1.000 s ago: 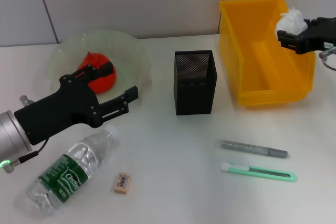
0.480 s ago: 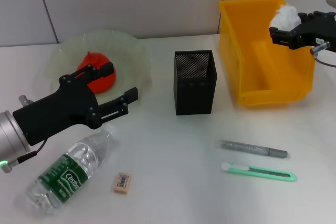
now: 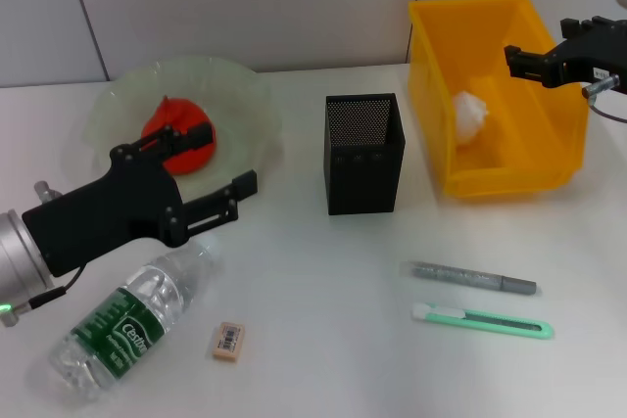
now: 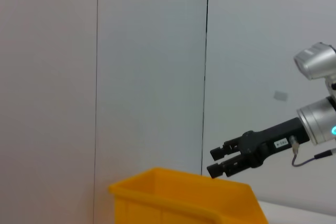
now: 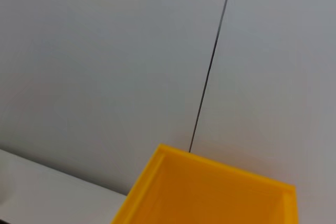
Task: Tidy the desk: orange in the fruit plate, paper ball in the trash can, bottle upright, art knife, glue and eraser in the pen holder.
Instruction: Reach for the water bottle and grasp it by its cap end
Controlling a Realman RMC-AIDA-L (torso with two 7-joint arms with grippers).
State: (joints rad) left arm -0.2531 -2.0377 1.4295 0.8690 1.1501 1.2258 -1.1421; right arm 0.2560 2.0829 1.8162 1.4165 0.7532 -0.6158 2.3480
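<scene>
The white paper ball (image 3: 470, 115) lies inside the yellow bin (image 3: 549, 159). My right gripper (image 3: 511, 62) is open and empty above the bin's far right side; it also shows in the left wrist view (image 4: 212, 162). The orange (image 3: 186, 152) sits in the clear fruit plate (image 3: 235, 85). My left gripper (image 3: 223, 159) is open at the plate's front edge, one finger in front of the orange. The bottle (image 3: 132, 325) lies on its side. The eraser (image 3: 227, 341), grey glue stick (image 3: 473, 278) and green art knife (image 3: 485, 320) lie on the desk. The black mesh pen holder (image 3: 364, 154) stands in the middle.
The yellow bin's rim shows in the left wrist view (image 4: 178, 192) and the right wrist view (image 5: 210, 192), with a grey panelled wall behind. The wall runs along the desk's far edge.
My right gripper moved left over the bin, opened and let go of the paper ball, which fell into the bin. The left arm barely moved.
</scene>
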